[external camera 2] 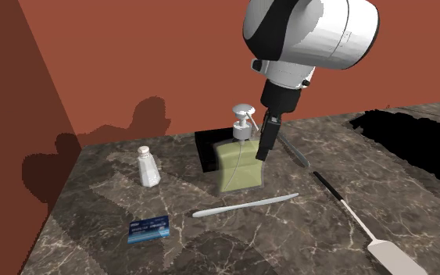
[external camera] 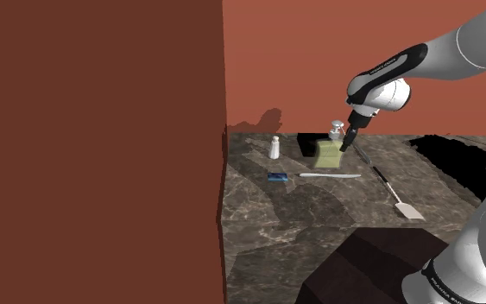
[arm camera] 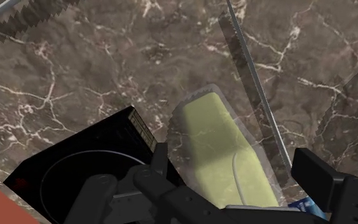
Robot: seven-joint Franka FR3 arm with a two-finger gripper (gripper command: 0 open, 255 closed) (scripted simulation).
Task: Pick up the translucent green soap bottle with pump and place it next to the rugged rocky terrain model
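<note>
Bottle (external camera 2: 240,172) stands beside black box (external camera 2: 207,151), knife (external camera 2: 245,205) in front, shaker (external camera 2: 148,166) nearby.

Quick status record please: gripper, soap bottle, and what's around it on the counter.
gripper: open, fingers either side of the bottle
soap bottle: pale green, upright on the counter, not lifted
black box: close behind the bottle
counter: dark marble
other items: white shaker, blue card, spatula
</note>
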